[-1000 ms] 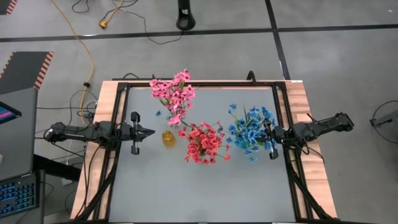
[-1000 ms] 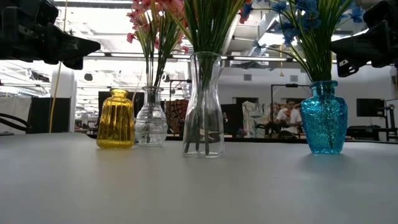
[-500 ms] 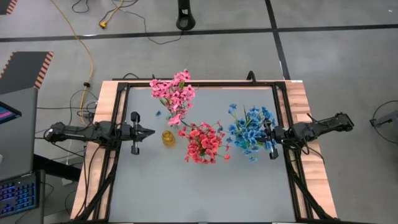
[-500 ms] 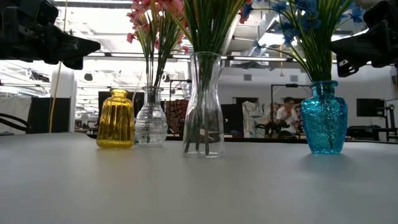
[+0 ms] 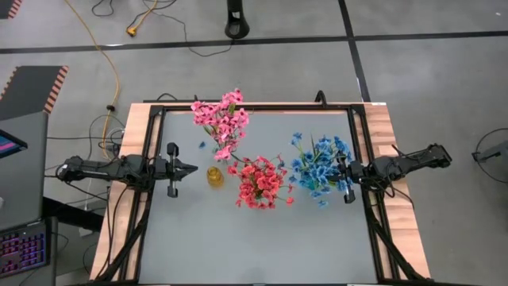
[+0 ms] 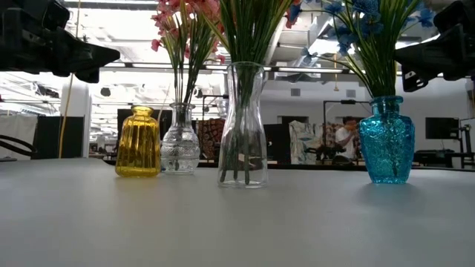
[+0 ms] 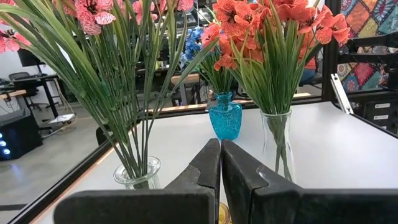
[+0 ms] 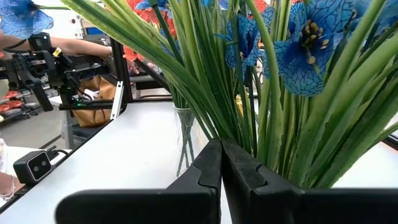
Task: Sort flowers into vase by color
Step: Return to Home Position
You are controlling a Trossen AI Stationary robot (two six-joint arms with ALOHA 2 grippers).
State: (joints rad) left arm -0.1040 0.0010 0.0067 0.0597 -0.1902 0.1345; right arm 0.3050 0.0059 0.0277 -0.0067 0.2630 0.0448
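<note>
Pink flowers [image 5: 222,121] stand in a small clear vase [image 6: 180,141]. Coral-red flowers [image 5: 262,181] stand in a tall clear vase [image 6: 243,126], and blue flowers [image 5: 320,168] in a blue vase [image 6: 387,141]. All stems reach down into the vases. A yellow vase [image 6: 138,141] stands on its base with no flowers in it. My left gripper [image 5: 193,168] is shut at the table's left side and points level at the yellow vase. My right gripper [image 5: 338,175] is shut at the right side, level, close beside the blue flowers' stems [image 8: 273,112].
A black frame rail [image 5: 151,199] runs around the grey tabletop [image 5: 254,246], which lies bare toward the near edge. A small camera [image 8: 36,164] sits at the table's edge. Beyond the table a person [image 6: 346,139] sits in the room.
</note>
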